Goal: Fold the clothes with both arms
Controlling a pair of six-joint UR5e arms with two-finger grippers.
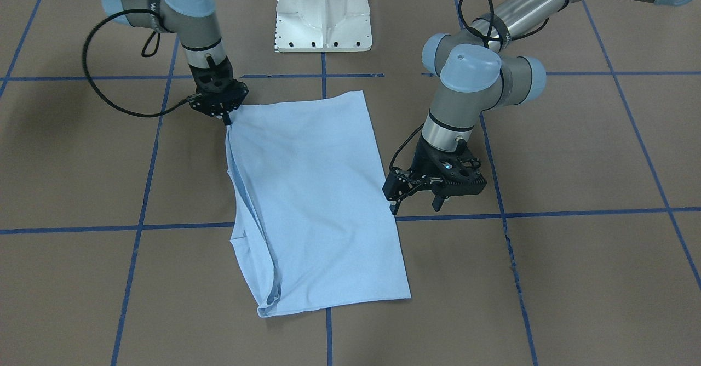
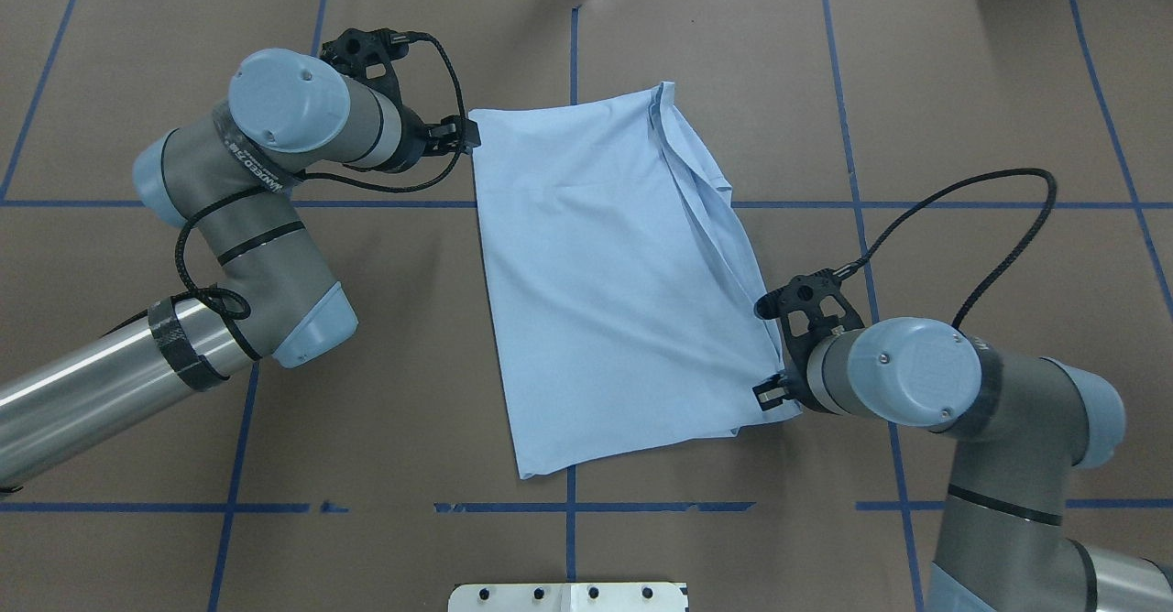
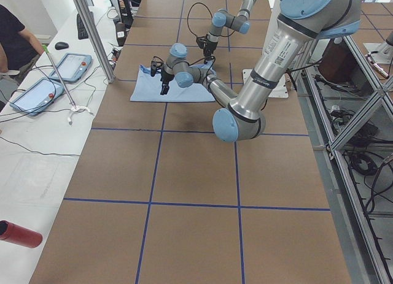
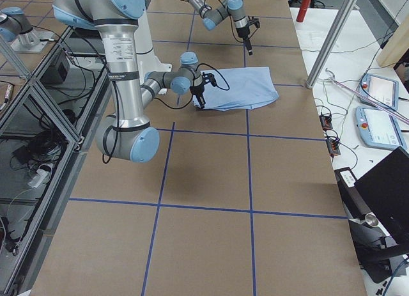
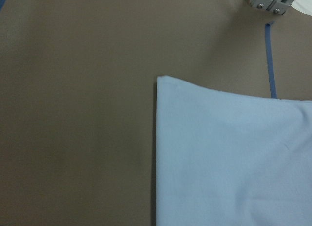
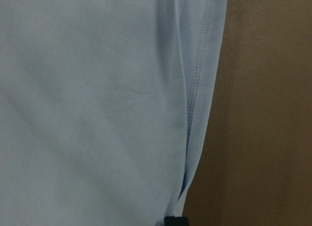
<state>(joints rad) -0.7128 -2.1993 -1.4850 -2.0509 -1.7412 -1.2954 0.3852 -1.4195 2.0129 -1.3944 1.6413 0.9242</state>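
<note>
The light blue T-shirt [image 1: 317,201] lies folded into a long rectangle on the brown table, also seen from overhead [image 2: 605,273]. Its print and neck tag are hidden. My right gripper [image 1: 226,118] is shut on the shirt's corner nearest the robot on my right side, and the cloth is pulled up to it [image 2: 768,390]. The right wrist view shows the hemmed edge [image 6: 200,79] close up. My left gripper [image 1: 415,208] is open and empty, hovering just beside the shirt's left edge [image 2: 463,134]. The left wrist view shows a shirt corner [image 5: 234,157] below it.
The white pedestal base [image 1: 323,15] stands at the robot's side of the table. Blue tape lines [image 2: 568,508] cross the brown surface. A side bench with tablets [image 3: 37,91] and a seated person [image 3: 15,35] lies beyond the far edge.
</note>
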